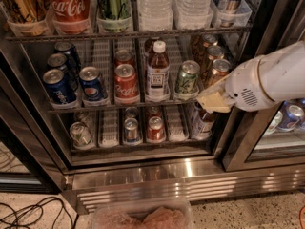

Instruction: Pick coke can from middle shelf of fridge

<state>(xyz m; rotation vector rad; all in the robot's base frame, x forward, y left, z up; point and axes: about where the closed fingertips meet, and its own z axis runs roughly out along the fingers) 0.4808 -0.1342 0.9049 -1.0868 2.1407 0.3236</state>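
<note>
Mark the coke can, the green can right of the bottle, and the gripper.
coke can [126,83], camera view, label.
green can [187,78], camera view, side.
gripper [214,100], camera view, tan tip, right of green can.

From where I stand, the red aluminium coke can [126,83] sits at the front of the wire middle shelf [102,56], inside the tall dark-framed fridge [143,178]. Just beside it at nine o'clock stands a blue Pepsi can [93,85]. At three o'clock comes a white-capped brown bottle [157,70], then a green can [187,77] further right. Behind the coke can, at twelve o'clock, stands a second red can [125,57]. On the rack overhead, towards eleven o'clock, rests a bigger red can [71,6]. The white arm's cream gripper [214,99] hangs at the shelf's right end, at four o'clock from the green can and well apart from the coke can.
</note>
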